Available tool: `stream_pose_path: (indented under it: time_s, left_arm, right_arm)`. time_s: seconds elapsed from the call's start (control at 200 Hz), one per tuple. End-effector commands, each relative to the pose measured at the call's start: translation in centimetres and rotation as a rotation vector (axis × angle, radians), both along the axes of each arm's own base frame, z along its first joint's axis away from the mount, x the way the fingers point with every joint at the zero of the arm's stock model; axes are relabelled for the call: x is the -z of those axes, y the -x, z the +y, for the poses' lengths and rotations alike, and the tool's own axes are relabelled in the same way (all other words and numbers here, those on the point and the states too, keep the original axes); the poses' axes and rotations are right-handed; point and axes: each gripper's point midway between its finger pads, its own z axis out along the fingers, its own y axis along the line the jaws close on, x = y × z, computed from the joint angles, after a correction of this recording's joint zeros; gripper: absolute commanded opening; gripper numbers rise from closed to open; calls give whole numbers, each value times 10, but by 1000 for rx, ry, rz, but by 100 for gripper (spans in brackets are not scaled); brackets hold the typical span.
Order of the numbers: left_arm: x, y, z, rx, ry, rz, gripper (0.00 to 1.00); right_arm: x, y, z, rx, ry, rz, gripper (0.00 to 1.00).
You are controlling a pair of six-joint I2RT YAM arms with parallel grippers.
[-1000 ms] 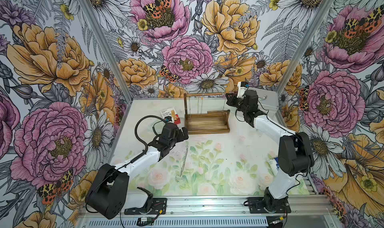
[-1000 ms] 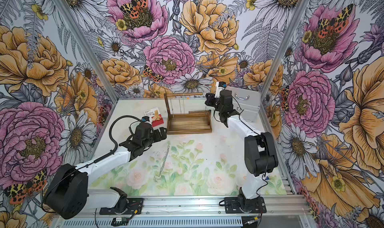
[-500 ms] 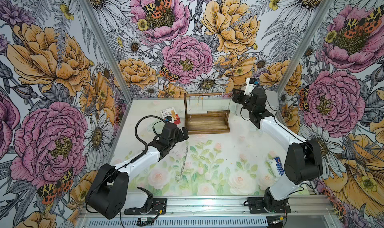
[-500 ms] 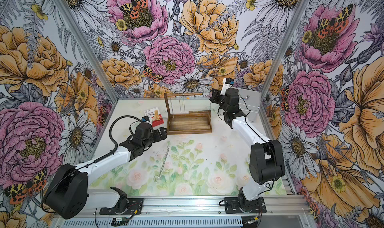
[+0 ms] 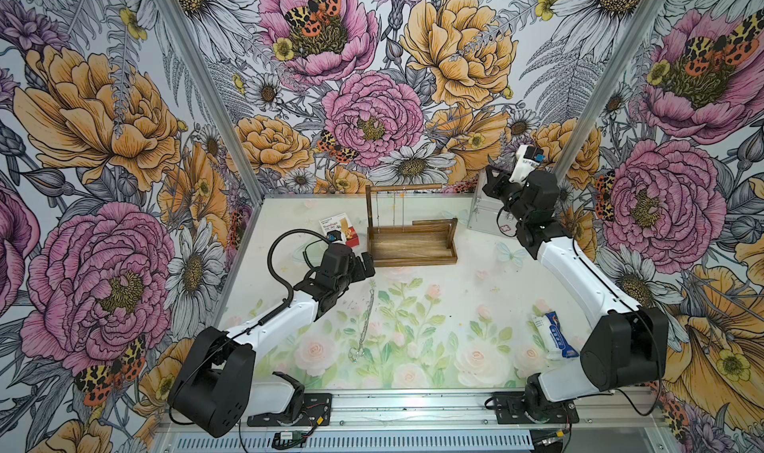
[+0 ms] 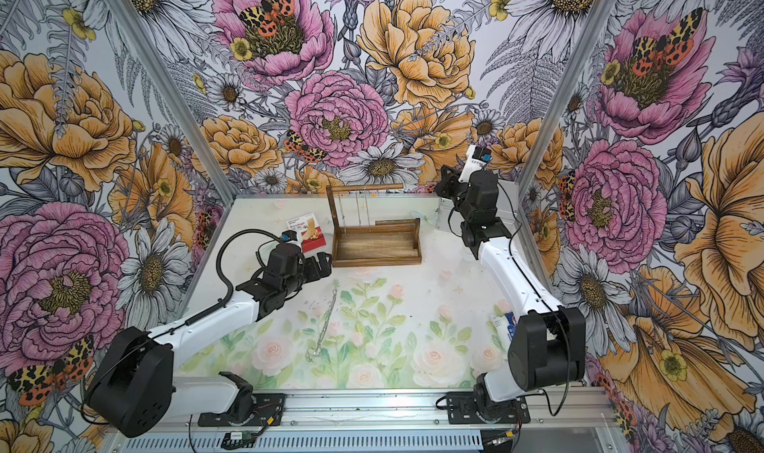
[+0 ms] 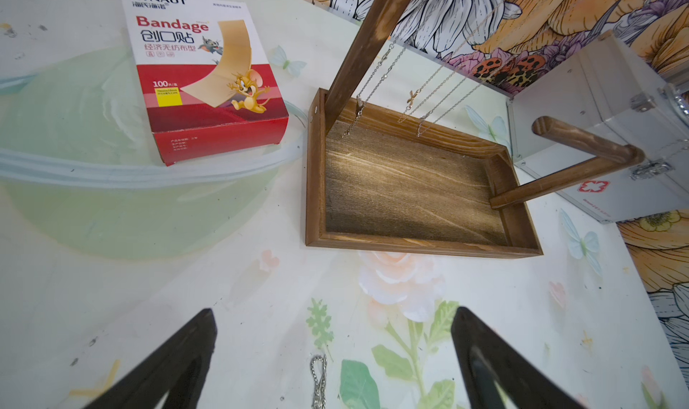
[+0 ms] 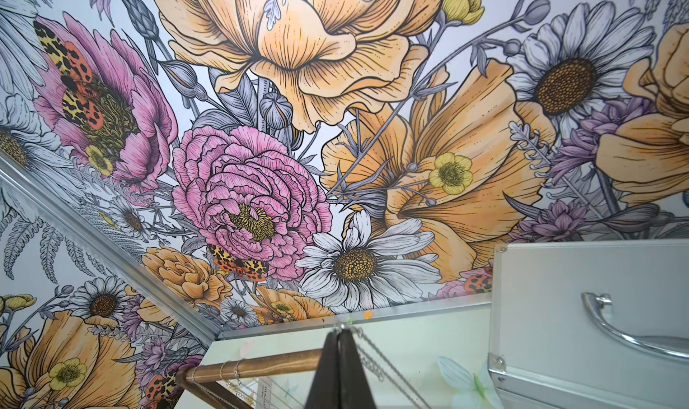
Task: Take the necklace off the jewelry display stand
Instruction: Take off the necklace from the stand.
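Noted jewelry display stand (image 5: 413,261) upright at far centre of tabletop (image 5: 475,289): dark brown wood, shallow tray base, post at left end, level top rod carrying thin silver chains (image 7: 374,77). Noted necklace (image 8: 373,362) pinched in closed right gripper (image 8: 338,332), just past rod's right end. Found another silver chain (image 5: 364,323) stretched flat nearer than stand.

Floral-mural walls (image 5: 372,112) on three sides; pastel rose-print tabletop (image 5: 454,306); aluminium corner posts (image 5: 214,99); light seemingly even.
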Motion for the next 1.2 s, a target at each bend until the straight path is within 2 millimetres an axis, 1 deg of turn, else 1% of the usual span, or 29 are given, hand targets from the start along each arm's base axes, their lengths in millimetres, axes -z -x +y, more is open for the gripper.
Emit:
stream_pose_path:
  time_s: [0.0, 0.09, 0.27, 0.425, 0.58, 0.741, 0.841, 1.001, 1.021, 1.116, 1.196]
  left_arm:
    - [-16, -3, 2, -11, 26, -44, 99]
    - [-18, -2, 4, -16, 29, -50, 99]
    - [-25, 1, 6, -25, 38, -70, 99]
    - [-30, 3, 7, -29, 49, -85, 99]
    - [-38, 8, 4, -21, 63, -106, 99]
    - [-46, 11, 0, -14, 70, -128, 99]
    - [-51, 14, -1, -12, 69, -146, 99]
    - [-59, 19, -1, -1, 62, -180, 99]
    - [-61, 17, 4, -22, 48, -193, 99]
    - [-59, 18, 5, -23, 41, -210, 99]
    - [-60, 16, 0, -1, 46, -217, 99]
  right_arm:
    - [-17, 24, -2, -10, 1, -16, 0]
    - [-28, 42, -2, -24, 3, -20, 0]
    - [-47, 80, 6, -103, -1, -27, 0]
    - [-57, 113, 13, -171, -8, -7, 0]
    - [-62, 146, 24, -256, -29, 26, 0]
    - [-64, 178, 32, -320, -41, 56, 0]
    - [-65, 194, 38, -362, -56, 65, 0]
    - [-61, 214, 54, -474, -59, 91, 0]
    - [-60, 215, 55, -485, -57, 93, 0]
    - [-56, 223, 59, -517, -52, 95, 0]
    - [-52, 228, 65, -556, -42, 97, 0]
